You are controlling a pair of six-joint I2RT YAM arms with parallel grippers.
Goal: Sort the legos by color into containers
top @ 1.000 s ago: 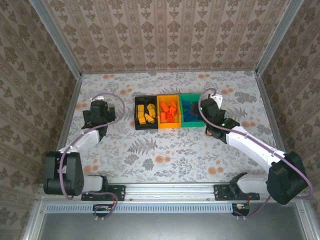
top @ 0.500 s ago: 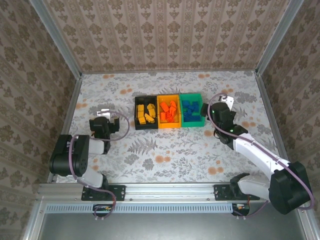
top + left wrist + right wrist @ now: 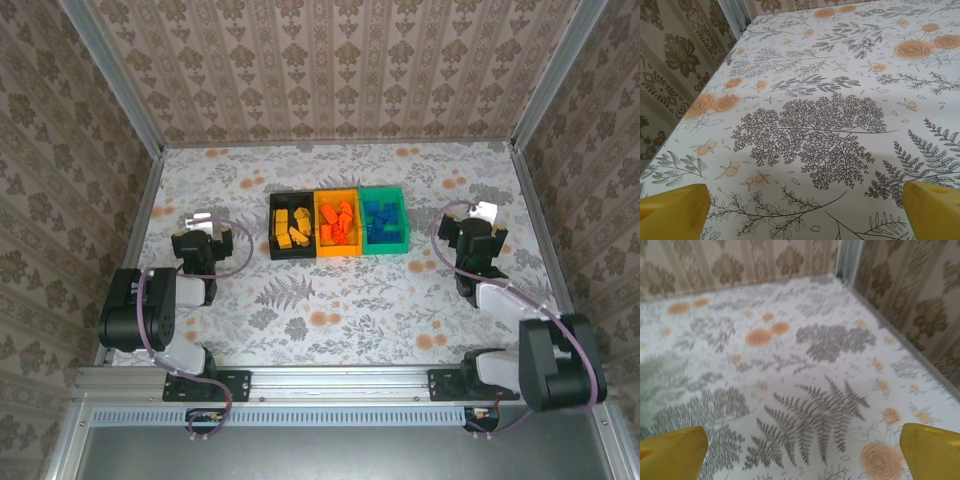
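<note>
Yellow fingertips [image 3: 670, 210] sit at the two lower corners of the left wrist view: the left end effector [image 3: 801, 212] is spread wide and holds nothing. The right end effector [image 3: 802, 452] shows the same wide, empty spread above bare pattern. Seen from above, both arms are folded close to their bases behind the aluminium rail [image 3: 330, 378], well apart from the bins.

At mid-tabletop three joined bins stand in a row. The black bin [image 3: 272, 228] holds the yellow bricks [image 3: 292, 230], the orange bin [image 3: 339, 251] the red-orange bricks [image 3: 338, 222], and the green bin [image 3: 405, 222] the blue bricks [image 3: 378, 216]. No loose brick is visible outside them, so the sort appears complete.

Risk, as judged: the orange blossoms printed on the tabletop [image 3: 330, 300] resemble a small orange brick, so a stray piece could go unnoticed. The bricks lie heaped and overlapping, so a misplaced colour lower in a heap could also escape inspection. Any further reach toward the row could nudge the light bins.

The surface is a pale floral cloth with grey ferns. Beyond it, wallpapered walls [image 3: 330, 70] with a damask stripe enclose the cell on three sides, joined by metal corner posts [image 3: 732, 12].
</note>
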